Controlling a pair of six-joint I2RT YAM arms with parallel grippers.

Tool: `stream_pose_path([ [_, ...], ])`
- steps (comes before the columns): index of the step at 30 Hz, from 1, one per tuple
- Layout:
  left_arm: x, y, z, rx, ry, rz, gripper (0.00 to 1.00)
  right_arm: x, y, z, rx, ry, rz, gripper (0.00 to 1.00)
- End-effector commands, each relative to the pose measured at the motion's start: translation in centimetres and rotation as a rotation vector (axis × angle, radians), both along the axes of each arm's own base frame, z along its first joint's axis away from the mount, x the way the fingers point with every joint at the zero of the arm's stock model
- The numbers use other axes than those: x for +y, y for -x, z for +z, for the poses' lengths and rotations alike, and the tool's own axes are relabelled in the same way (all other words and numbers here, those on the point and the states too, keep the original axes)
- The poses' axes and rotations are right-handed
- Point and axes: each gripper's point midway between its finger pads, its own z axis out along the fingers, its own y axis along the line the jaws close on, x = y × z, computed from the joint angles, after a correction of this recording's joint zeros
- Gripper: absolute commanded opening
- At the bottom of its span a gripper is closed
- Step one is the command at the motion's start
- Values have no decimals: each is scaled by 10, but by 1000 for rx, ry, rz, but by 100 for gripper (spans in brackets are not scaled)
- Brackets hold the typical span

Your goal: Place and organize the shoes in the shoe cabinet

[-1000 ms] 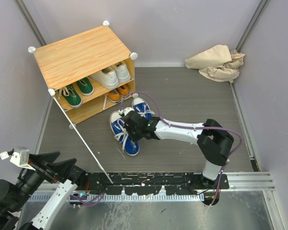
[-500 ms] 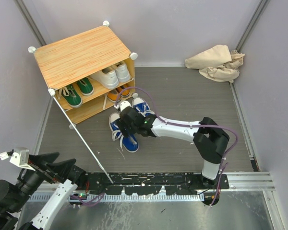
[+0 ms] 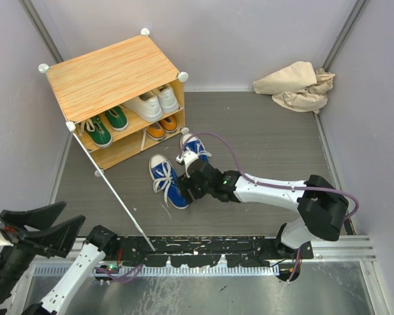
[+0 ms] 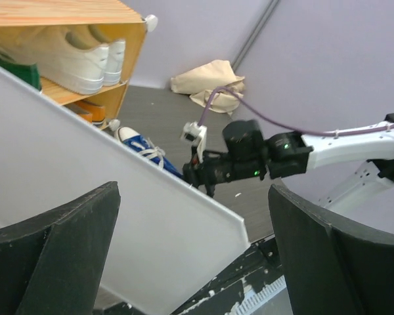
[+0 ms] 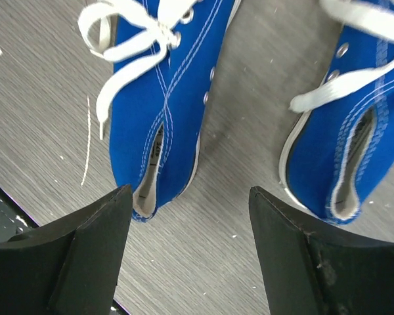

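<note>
1. Right tool point(image 5: 187, 197): jaws wide, nothing in them. It hangs low over the surface point(image 3: 262, 138), aimed at the gap btw the two blue shoes.
2. One blue shoe point(image 5: 163, 98) is just ahead-left of the tool, heel almost at its left finger. The other point(image 5: 354, 144) is ahead-right. Both sit on their soles, heels toward the tool, apart from each other. No contact afaict.
3. Imo it's coming in heel-side so a shoe can go into the cabinet toe-first.
4. Shoe cabinet point(image 3: 111, 72) is past the shoes from the tool, door point(image 3: 111, 187) swung open. Green pair point(image 3: 108, 125) + white pair point(image 3: 154, 102) sit on the upper shelf, orange pair point(image 3: 163, 126) below w/ what looks like free room beside it, prob the blues' spot.
5. Left tool point(image 4: 192, 197): also wide + empty, parked well back behind the door, out of the way.
</note>
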Motion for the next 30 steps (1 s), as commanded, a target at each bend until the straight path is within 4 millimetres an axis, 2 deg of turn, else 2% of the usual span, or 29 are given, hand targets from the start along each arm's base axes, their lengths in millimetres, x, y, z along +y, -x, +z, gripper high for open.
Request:
stream_pose_path([
  [1, -37, -42, 36, 17, -8, -80, 95, 23, -1, 1, 1, -103, 28, 76],
  [10, -96, -122, 58, 50, -50, -180, 93, 30, 4, -12, 25, -132, 59, 74],
  [13, -111, -140, 51, 90, -61, -212, 90, 25, 5, -21, 40, -116, 41, 73],
  [16, -117, -153, 31, 149, -80, -211, 90, 21, 9, -30, 63, -101, 29, 72],
  [23, -115, -156, -15, 276, -145, -195, 90, 22, 22, -57, 161, -78, 36, 69],
  [30, -102, -149, -47, 341, -186, -150, 90, 25, 30, -44, 150, -135, 73, 70],
])
